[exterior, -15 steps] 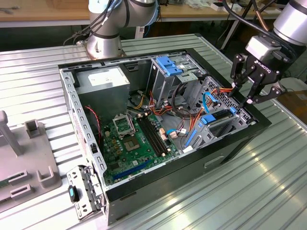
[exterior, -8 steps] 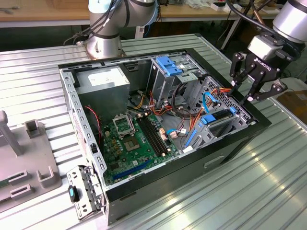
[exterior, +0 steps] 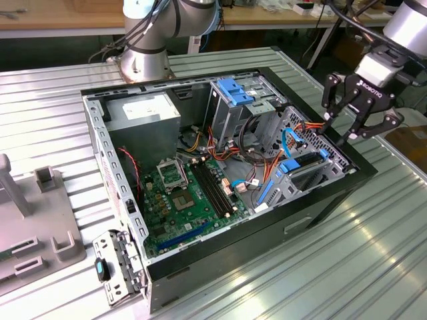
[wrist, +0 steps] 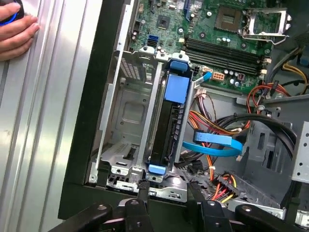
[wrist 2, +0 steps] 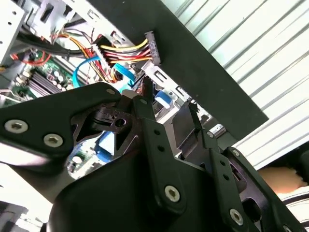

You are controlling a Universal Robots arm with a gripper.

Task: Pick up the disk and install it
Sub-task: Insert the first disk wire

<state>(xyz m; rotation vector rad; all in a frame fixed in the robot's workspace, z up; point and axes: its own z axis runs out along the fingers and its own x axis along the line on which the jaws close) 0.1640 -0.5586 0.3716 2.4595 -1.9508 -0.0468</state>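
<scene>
Open computer case [wrist: 91, 121], its black wall running beside a ribbed metal table [wrist: 48, 135]. Mid-frame: the disk [wrist: 166, 128] stands on edge inside the grey drive cage [wrist: 128, 111], with a bright blue carrier rail along its edge and blue tabs at both ends. Just beside the cage, a flat blue cable [wrist: 217, 142] loops over red, orange and yellow wires [wrist: 210, 121]; thick black cables [wrist: 263, 123] cross near them. Green motherboard [wrist: 212, 29] beyond the cage, with dark memory slots [wrist: 224, 50] and a processor socket [wrist: 263, 21]. Gripper [wrist: 166, 184] at the frame edge, fingers [wrist: 141, 193] spread apart, nothing between them, tips near the cage's end. A person's hand [wrist: 17, 31] rests on the table in a frame corner
</scene>
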